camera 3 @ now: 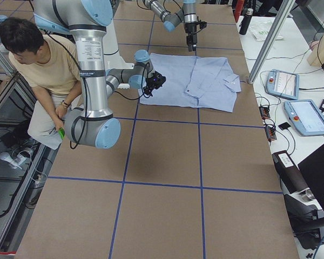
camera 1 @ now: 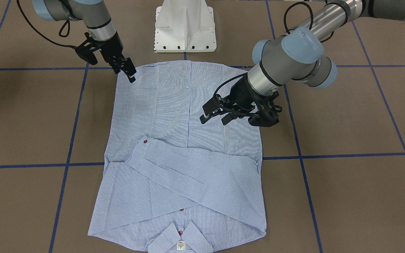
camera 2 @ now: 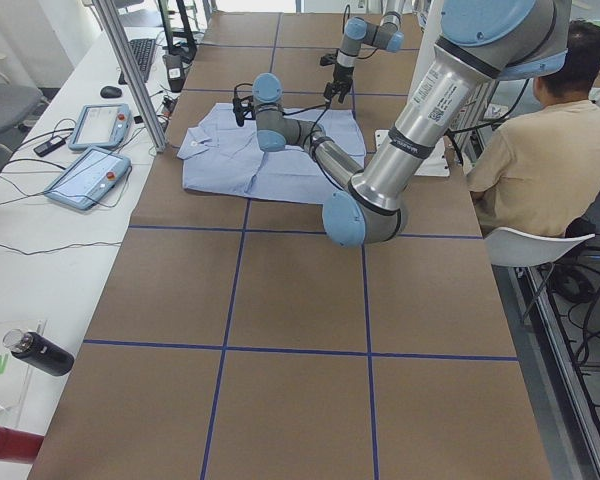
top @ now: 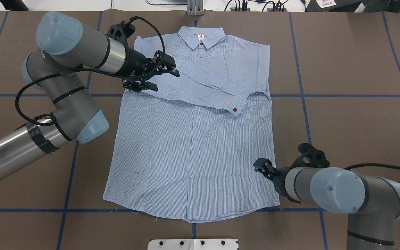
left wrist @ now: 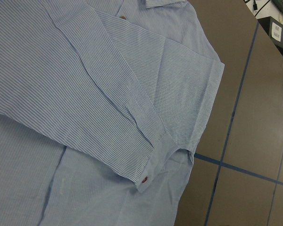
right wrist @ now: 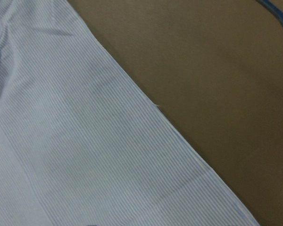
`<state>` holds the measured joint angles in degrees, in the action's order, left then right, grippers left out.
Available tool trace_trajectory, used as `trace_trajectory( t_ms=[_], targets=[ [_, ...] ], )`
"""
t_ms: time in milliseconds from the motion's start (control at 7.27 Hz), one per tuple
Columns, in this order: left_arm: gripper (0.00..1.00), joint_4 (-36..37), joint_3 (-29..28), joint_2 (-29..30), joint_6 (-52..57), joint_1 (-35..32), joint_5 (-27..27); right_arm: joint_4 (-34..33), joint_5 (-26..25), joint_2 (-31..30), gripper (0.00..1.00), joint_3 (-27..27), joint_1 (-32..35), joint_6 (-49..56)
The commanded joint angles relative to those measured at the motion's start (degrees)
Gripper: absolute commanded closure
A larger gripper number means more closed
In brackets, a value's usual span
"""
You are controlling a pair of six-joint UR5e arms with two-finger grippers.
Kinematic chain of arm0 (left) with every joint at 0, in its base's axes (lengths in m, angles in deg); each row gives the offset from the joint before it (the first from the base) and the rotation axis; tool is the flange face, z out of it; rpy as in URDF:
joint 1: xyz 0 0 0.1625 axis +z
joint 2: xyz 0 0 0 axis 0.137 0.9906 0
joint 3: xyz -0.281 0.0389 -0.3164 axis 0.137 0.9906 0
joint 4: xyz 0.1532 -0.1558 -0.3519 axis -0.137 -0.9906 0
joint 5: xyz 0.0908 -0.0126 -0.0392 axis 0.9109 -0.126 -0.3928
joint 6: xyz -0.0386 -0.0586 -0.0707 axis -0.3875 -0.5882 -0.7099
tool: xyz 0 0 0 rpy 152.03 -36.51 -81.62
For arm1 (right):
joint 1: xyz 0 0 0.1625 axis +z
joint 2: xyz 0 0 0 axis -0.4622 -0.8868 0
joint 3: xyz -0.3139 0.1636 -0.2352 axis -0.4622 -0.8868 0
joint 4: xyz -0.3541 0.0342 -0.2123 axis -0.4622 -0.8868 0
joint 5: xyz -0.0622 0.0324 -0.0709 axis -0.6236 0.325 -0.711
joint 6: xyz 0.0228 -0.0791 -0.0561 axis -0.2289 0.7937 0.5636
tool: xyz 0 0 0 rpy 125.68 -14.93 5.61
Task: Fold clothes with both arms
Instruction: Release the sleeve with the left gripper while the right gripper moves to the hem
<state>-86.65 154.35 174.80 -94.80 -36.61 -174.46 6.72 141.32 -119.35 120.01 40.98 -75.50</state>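
Note:
The light blue striped shirt [top: 193, 146] lies flat and front up on the brown table, its collar [top: 201, 36] at the far edge from the robot. One sleeve is folded across the chest and ends in a cuff with a red button [top: 234, 110]. My left gripper [top: 166, 80] hovers open over the shoulder end of that sleeve, with nothing between its fingers [camera 1: 213, 120]. My right gripper [top: 258, 165] is low at the shirt's right side edge near the hem, open and empty [camera 1: 127, 74]. The left wrist view shows the folded sleeve [left wrist: 108, 94]. The right wrist view shows the shirt's edge [right wrist: 146, 103].
The white pedestal base [camera 1: 185, 28] stands at the table's near edge behind the hem. A seated person [camera 2: 540, 150] is beside the robot. Two tablets [camera 2: 85, 175] and an aluminium post [camera 2: 130, 70] are on the far side bench. Blue tape lines [top: 304, 104] grid the table.

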Motion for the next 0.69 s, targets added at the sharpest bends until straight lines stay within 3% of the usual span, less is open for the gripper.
trace_trajectory(
  t_ms=[0,550],
  targets=[
    [0.09,0.1,0.1,-0.6,0.7,-0.3,-0.3,0.2,-3.9,-3.4,0.09,0.4,-4.7,-2.5],
    [0.09,0.1,0.1,-1.1,0.6,-0.2,-0.2,0.2,-5.2,-4.2,0.15,-0.1,-6.9,-4.0]
  ],
)
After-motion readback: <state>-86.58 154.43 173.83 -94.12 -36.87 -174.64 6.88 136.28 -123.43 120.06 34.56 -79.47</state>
